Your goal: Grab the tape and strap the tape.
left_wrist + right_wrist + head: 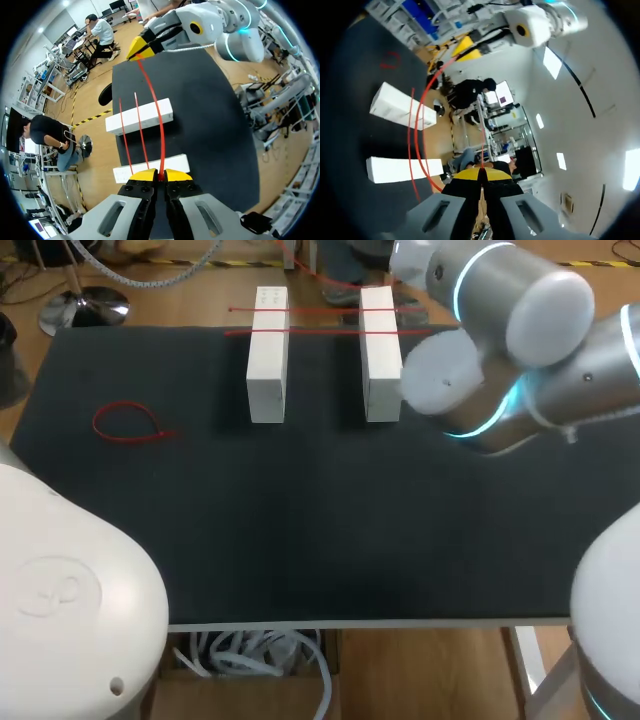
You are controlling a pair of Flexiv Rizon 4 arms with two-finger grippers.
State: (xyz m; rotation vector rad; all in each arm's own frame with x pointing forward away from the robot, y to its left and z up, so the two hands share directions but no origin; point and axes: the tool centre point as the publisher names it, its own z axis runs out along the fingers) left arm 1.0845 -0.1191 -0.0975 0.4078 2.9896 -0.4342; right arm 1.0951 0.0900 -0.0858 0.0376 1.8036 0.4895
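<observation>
In the left wrist view my left gripper [159,175] is shut on one end of a long red tape [155,115]. The tape runs in the air over two white blocks [140,116] to my right gripper [140,50], whose yellow tips pinch its other end. From the right wrist, my right gripper [481,172] is shut on the same tape [418,125], which curves away to my left gripper [462,47]. Two more red tapes [310,309] lie across the far ends of the blocks [268,355]. The head view shows neither gripper, but part of the held tape at the top.
A red tape closed into a loop [128,423] lies on the black mat [320,520] at the left. My right arm [500,340] hangs over the far right of the table. My left arm [70,590] fills the near left corner.
</observation>
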